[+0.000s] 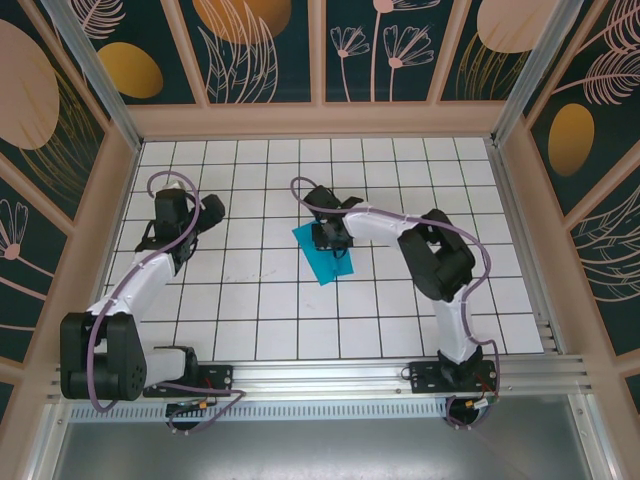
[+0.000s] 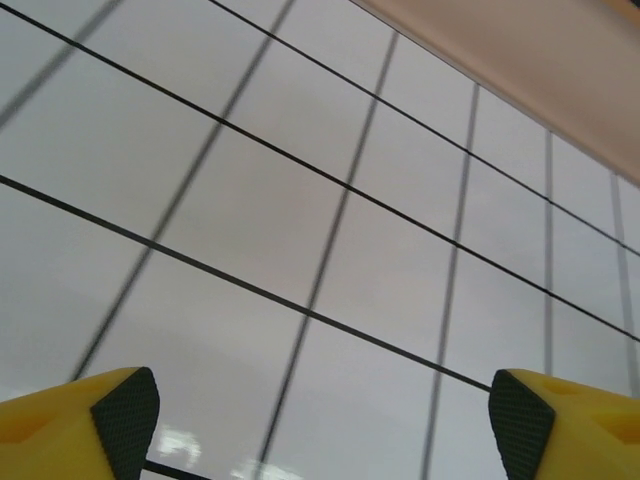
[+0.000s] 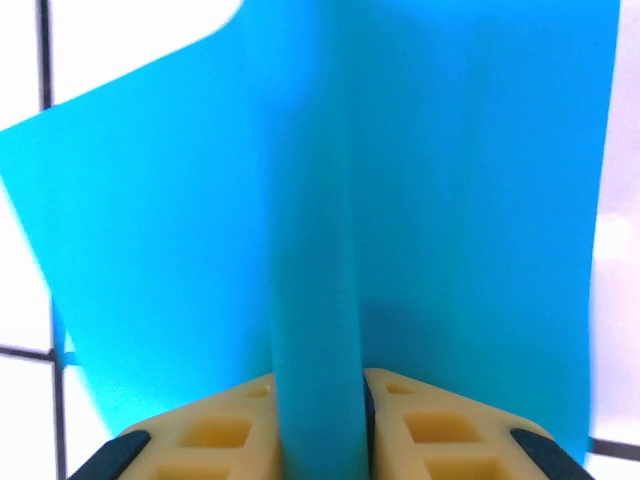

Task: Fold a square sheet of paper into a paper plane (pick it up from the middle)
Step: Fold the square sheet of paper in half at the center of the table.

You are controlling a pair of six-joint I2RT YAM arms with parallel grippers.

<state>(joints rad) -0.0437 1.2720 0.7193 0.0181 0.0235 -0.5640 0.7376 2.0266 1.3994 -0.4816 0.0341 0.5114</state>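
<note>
Square sheet of paper [image 3: 420,200], the one sheet we count, lies midway across the table [image 1: 260,330], its raised middle fold pinched in our right hand [image 3: 318,400]; our left hand [image 2: 322,405], well apart, gapes wide over white tiles [image 2: 250,200].

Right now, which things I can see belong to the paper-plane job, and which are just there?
In the job:
- paper, its middle pinched into a ridge
- right tool, shut on that ridge
- left tool, open over bare tiles

Just there:
- tiled table
- patterned walls
</note>
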